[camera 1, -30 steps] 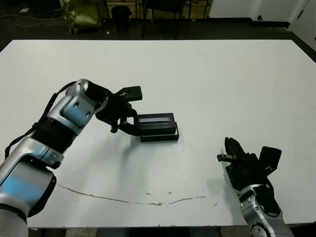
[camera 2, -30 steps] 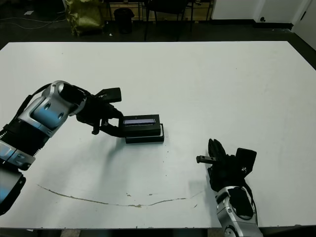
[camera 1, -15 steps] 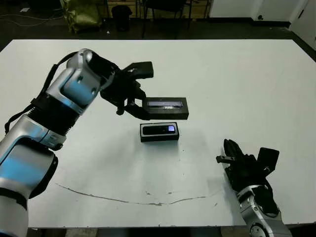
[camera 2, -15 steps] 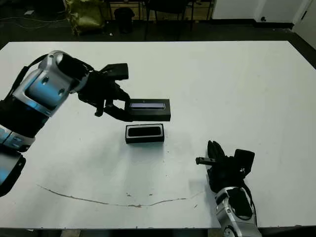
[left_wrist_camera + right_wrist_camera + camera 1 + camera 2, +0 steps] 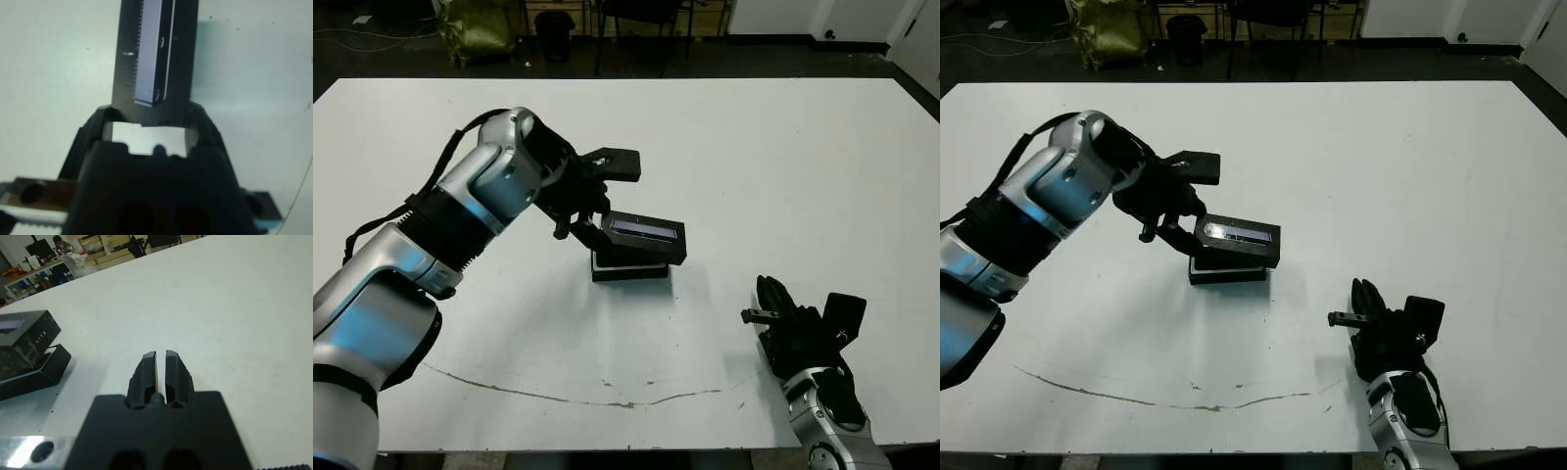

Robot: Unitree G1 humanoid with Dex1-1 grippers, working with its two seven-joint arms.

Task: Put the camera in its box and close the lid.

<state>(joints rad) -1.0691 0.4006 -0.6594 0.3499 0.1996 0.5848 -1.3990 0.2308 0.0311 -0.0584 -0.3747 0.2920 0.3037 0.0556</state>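
My left gripper (image 5: 590, 227) is shut on one end of the lid (image 5: 646, 235), a flat black cover with a pale window strip. The lid hangs tilted just over the box (image 5: 631, 271), a shallow black tray of which only the near wall shows. The camera is hidden under the lid. In the left wrist view the lid (image 5: 155, 49) rises from between my fingers (image 5: 205, 128). My right gripper (image 5: 773, 299) rests shut and holding nothing near the table's front right; its wrist view shows the lid (image 5: 24, 335) over the box (image 5: 41, 374).
The white table (image 5: 783, 157) carries a long thin dark crack line (image 5: 568, 397) near its front edge. Chairs and a green bag (image 5: 475, 29) stand on the floor beyond the far edge.
A second ago the lid lay on the box. My left gripper lifted it up and back, baring the camera in the box, then brought it down tilted over the box. The right arm stayed still.
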